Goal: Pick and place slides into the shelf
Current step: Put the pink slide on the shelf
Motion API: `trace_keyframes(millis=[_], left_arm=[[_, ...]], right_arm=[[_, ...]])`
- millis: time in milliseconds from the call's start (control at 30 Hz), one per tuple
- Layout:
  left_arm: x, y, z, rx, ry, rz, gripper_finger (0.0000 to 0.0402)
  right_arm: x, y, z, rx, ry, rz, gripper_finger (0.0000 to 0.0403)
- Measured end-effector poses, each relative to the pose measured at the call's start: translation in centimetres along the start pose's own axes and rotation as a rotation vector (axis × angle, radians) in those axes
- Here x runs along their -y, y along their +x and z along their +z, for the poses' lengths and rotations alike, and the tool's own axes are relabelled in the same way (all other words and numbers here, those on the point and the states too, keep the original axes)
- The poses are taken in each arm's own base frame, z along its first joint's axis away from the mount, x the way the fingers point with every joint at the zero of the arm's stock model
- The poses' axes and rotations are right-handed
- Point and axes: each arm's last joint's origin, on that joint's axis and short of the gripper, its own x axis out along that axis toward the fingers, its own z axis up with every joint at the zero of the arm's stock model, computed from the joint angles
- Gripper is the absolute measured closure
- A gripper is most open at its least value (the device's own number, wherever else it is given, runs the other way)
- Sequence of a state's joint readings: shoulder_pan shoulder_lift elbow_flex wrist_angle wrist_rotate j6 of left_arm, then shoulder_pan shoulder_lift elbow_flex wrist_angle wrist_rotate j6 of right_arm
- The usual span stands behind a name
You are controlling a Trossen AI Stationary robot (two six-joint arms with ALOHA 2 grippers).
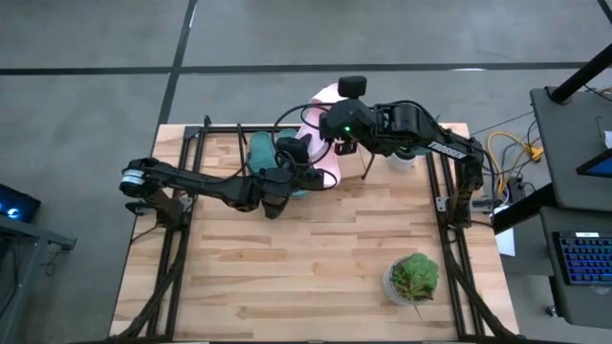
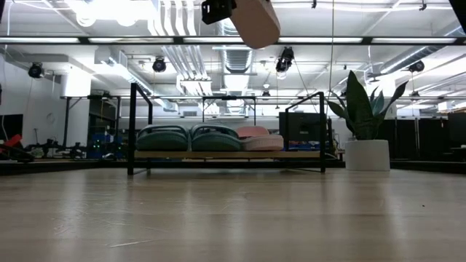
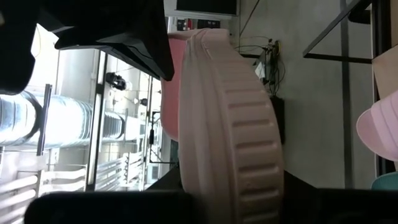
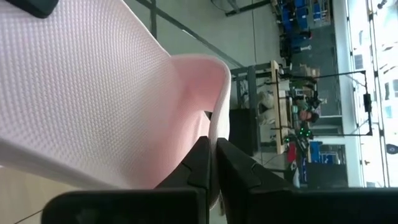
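Pale pink rubber fills both wrist views: the fourth slide (image 4: 93,93) hangs in the air above the shelf (image 2: 226,154), held between two tools. The right tool (image 4: 212,165) is pinched shut on the slide's thin edge. The left tool (image 3: 205,205) seems clamped on the ribbed sole too, though its fingers are mostly hidden. On the shelf's slanted wooden board two teal slides (image 2: 162,138) and one pink slide (image 2: 258,138) lie side by side. A potted plant (image 1: 413,277) stands near the tabletop (image 1: 287,277) corner.
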State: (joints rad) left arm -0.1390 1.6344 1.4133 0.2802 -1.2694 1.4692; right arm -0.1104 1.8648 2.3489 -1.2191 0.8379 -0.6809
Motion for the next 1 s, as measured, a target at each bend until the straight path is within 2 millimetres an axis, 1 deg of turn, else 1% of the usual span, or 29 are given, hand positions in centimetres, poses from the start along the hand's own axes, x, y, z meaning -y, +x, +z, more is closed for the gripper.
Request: trace_keyframes(millis=[133,233,333,567,700,833,1000], left_arm=[[0.0,0.0,0.0,0.0,-0.016,0.0,0.0361],[0.0,0.0,0.0,-0.001,-0.016,0.0,0.0361],[0.0,0.0,0.0,0.004,-0.014,-0.001,0.0361],[0.0,-0.1,0.1,0.019,0.006,-0.002,0.0361],[0.0,-0.2,0.1,0.019,0.009,-0.002,0.0361],[0.0,-0.5,0.2,0.026,0.015,-0.003,0.0361],[-0.1,-1.0,0.4,0.034,0.018,0.001,0.0361]], right_arm=[[0.1,0.0,0.1,0.011,0.014,-0.003,0.039],[0.2,-0.1,0.2,0.02,0.007,-0.009,0.0373],[0.0,-0.7,0.4,0.033,-0.019,-0.013,0.0343],[-0.8,-2.3,1.1,-0.001,-0.08,-0.099,0.025],[-0.9,-2.6,1.3,-0.003,-0.078,-0.119,0.0215],[-0.7,-2.3,1.2,-0.007,-0.067,-0.125,0.0204],[-0.6,-1.7,1.1,-0.02,-0.064,-0.122,0.0212]])
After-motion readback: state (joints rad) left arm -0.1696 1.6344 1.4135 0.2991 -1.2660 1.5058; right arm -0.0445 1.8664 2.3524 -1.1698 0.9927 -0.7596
